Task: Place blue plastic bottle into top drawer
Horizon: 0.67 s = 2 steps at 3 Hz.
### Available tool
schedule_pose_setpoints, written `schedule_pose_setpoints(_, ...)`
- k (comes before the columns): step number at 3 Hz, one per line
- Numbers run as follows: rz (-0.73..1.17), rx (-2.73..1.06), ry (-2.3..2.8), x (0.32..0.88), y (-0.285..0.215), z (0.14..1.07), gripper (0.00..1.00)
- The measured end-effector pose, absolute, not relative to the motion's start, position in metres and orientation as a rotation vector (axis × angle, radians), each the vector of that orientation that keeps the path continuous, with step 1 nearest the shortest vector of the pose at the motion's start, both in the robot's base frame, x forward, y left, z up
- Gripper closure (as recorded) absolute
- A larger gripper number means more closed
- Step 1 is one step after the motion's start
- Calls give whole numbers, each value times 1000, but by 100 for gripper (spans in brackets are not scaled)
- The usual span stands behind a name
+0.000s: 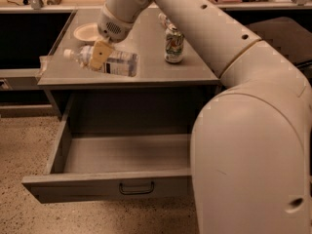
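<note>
Holding the clear plastic bottle with pale blue-white label [119, 62] clamped in the tan-fingered pincer [99, 56], tilted, cap leftward, above the grey counter [161, 74] near its front-left edge. Not yet over the open wide grey metal drawer [112, 191] below. Could pivot or slip from this mid-body grip; might clip the counter's edge while descending, or drop past the drawer's left wall.

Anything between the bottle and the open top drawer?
Nothing visible. The gripper grips the bottle over the front left of the desk; it only has to clear that edge. The drawer stands open below, its visible part bare, though the robot's body hides its right end.
</note>
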<state>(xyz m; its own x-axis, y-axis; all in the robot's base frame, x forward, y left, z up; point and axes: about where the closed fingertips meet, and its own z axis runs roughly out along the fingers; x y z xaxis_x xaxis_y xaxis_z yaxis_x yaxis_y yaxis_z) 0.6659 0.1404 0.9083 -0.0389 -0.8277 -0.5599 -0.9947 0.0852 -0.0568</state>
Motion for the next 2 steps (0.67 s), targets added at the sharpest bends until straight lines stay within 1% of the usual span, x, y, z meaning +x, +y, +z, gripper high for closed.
schedule_pose_setpoints(1, 459, -1785, 1886, 631, 169, 906, 100)
schedule_pose_setpoints(2, 473, -1834, 1915, 614, 180, 873, 100)
